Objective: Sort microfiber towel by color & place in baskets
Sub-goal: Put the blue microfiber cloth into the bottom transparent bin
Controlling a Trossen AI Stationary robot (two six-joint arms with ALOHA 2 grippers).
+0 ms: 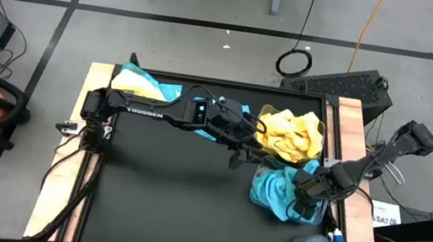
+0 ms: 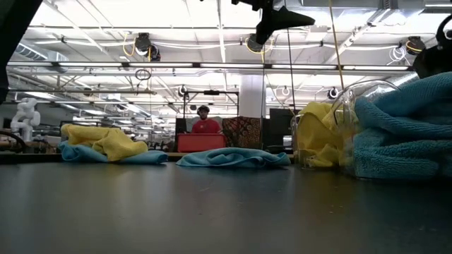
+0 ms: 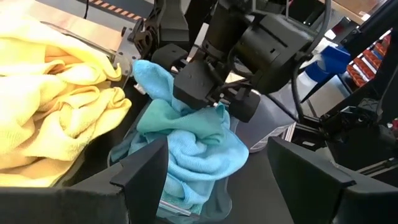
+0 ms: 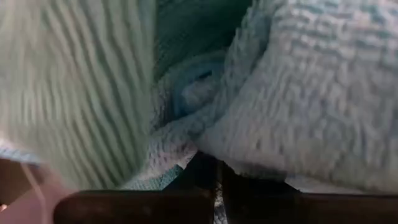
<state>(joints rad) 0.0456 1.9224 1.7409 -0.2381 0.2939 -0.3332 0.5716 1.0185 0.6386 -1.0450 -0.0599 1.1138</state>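
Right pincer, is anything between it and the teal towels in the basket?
No. The right pincer is pressed into the teal towels piled in their basket; its wrist view shows only cloth against it.

Grey floor tiles [image 1: 210,48] are surrounding the table. Ceiling strip lights [image 2: 106,14] are shining brightly; a person [image 2: 205,123] is sitting far behind.

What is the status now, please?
Right claw down in teal towels, fingers hidden. Left claw open beside yellow-towel basket. Unsorted towels remain.
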